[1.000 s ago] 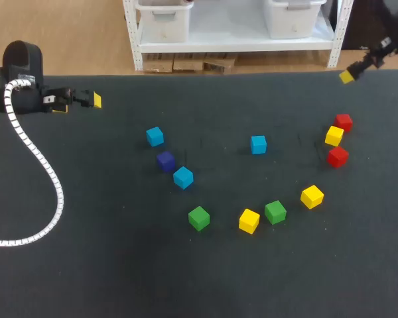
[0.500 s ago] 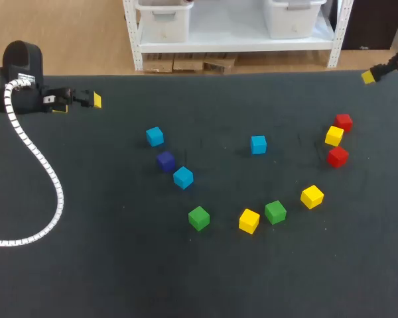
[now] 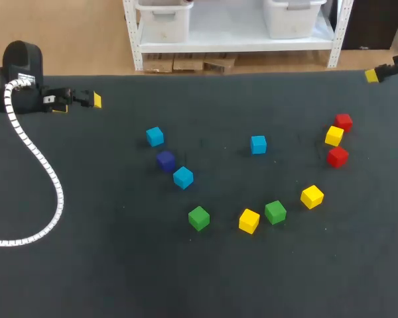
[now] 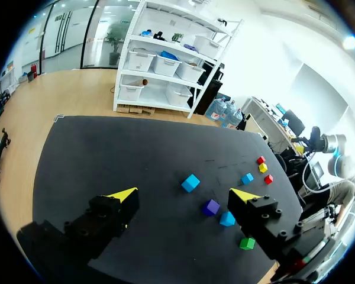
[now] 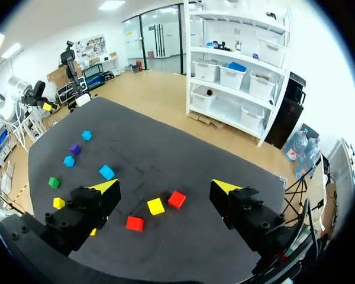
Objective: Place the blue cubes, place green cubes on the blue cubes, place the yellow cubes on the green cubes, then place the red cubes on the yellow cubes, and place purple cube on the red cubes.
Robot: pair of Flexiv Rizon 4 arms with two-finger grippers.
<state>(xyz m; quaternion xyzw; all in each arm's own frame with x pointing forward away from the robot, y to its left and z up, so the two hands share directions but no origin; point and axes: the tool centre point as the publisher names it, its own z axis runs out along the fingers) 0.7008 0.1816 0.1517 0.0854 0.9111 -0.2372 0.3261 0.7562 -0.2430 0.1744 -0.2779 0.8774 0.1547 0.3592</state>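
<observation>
Left claw [image 4: 184, 195] and right claw [image 5: 165, 187] both gape wide and empty at the tabletop's [image 3: 119, 265] far corners. The leftmost blue cube [image 3: 155, 136] lies nearest the left claw; the middle blue cube [image 3: 258, 144] sits roughly between both.

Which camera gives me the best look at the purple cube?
Head view: it looks down on the purple cube, unobstructed. Left wrist view sees it at a slant; right wrist view, tiny and far off.
</observation>
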